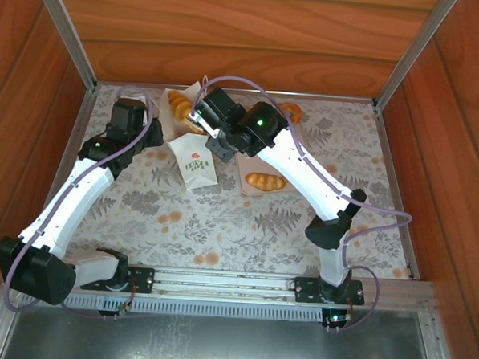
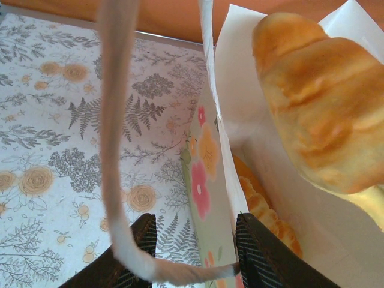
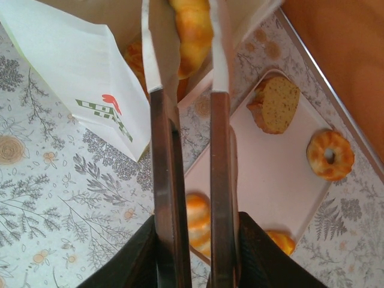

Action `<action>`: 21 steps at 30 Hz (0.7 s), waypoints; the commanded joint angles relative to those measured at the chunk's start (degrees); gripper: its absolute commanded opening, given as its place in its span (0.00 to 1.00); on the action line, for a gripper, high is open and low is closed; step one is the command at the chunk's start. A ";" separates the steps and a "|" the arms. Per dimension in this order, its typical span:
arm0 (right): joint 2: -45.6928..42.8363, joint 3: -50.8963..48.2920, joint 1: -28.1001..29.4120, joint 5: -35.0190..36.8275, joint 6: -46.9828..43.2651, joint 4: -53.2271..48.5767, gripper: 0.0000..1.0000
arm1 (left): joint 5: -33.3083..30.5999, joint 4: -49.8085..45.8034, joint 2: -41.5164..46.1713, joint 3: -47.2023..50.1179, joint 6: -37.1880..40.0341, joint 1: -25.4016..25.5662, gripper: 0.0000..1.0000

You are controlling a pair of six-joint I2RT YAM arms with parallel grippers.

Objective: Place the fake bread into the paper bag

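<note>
Over the open mouth of the small white paper bag [image 3: 78, 66]: dangling a golden-brown ridged toy roll [image 2: 324, 102] between the pale tips of thin metal tongs [image 3: 165, 180], clamping both tong blades inside the right gripper [image 3: 195, 246]. Straddling the bag's printed front wall with the left gripper [image 2: 192, 252], jaws apart, white loop handle [image 2: 114, 150] draped across them, pinching nothing visibly. Noting an orange braided pastry [image 2: 264, 210] lying inside the bag. Listing on the flat beige-pink tray [image 3: 270, 180]: round brown slice [image 3: 276, 103], glazed ring [image 3: 330, 155], striped roll [image 3: 198, 222]. Judging the held roll light, probably foam-soft and smooth-skinned, so prone to slipping from narrow tips; advising a hold across its thick middle. Judging the paper thin and floppy, likely tipping under any sideways nudge.
</note>
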State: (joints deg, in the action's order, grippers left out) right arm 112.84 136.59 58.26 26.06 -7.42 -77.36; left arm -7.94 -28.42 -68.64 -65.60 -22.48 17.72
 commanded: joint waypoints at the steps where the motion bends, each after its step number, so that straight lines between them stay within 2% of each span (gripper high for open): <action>1: 0.66 1.22 0.28 1.09 -0.18 1.42 0.37 | -0.93 -1.63 0.45 -0.23 0.99 0.35 0.40; 4: 0.64 1.20 0.13 0.83 0.19 1.49 0.42 | -0.58 -1.63 0.41 -0.36 0.98 0.31 0.40; 21: 0.37 1.23 -0.52 1.17 1.75 1.35 0.52 | -0.05 -1.63 0.40 -1.08 1.48 0.33 0.40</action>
State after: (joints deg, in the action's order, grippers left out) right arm 112.84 136.59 58.08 26.06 -6.68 -77.08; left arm -7.81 -28.53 -68.64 -65.60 -22.24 17.72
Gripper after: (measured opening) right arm 0.521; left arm 0.402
